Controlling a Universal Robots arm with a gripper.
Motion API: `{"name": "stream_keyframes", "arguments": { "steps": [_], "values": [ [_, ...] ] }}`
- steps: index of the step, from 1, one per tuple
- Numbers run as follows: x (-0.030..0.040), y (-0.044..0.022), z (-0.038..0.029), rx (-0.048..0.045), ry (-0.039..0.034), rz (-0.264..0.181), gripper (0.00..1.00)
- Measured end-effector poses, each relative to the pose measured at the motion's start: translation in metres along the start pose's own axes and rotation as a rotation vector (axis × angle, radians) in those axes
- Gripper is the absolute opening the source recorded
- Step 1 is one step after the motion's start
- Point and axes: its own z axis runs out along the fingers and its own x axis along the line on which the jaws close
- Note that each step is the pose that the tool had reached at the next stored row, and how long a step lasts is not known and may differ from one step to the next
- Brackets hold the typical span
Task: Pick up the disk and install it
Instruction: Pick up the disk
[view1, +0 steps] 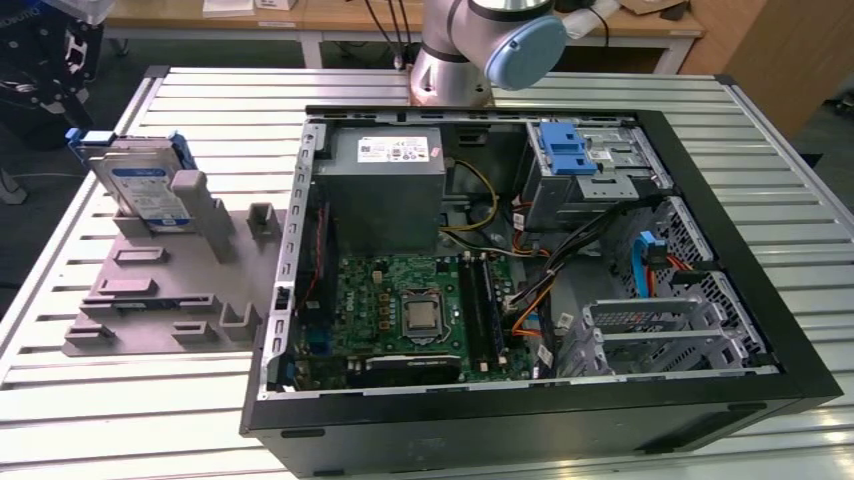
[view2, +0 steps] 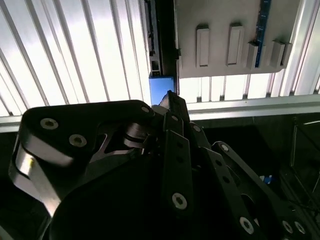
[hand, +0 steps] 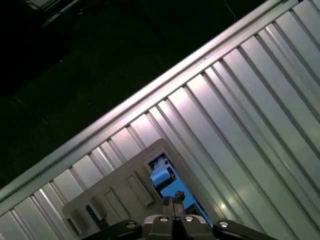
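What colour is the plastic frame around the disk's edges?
Blue, around the silver disk; it shows best in the exterior view.

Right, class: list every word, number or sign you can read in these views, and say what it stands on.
No text can be read in any view.
On the disk, blue-and-white label: print too small to read.
On the power supply, white sticker: print too small to read.
On the motherboard: markings too small to read.
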Motion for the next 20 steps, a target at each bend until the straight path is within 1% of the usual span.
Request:
{"name": "stream_keyframes", "arguments": {
  "steps": [2, 13, 17, 20],
  "values": [
    [0.0000, 0.0000, 0.0001, 0.0004, 0.0000, -0.012, 0.11],
    [0.0000, 0.0001, 0.0001, 0.0004, 0.0001, -0.017, 0.11],
    [0.0000, 0.0001, 0.0002, -0.0004, 0.0014, -0.048, 0.11],
    [0.0000, 0.0000, 0.0004, -0.0013, 0.0032, -0.089, 0.11]
  ]
}}
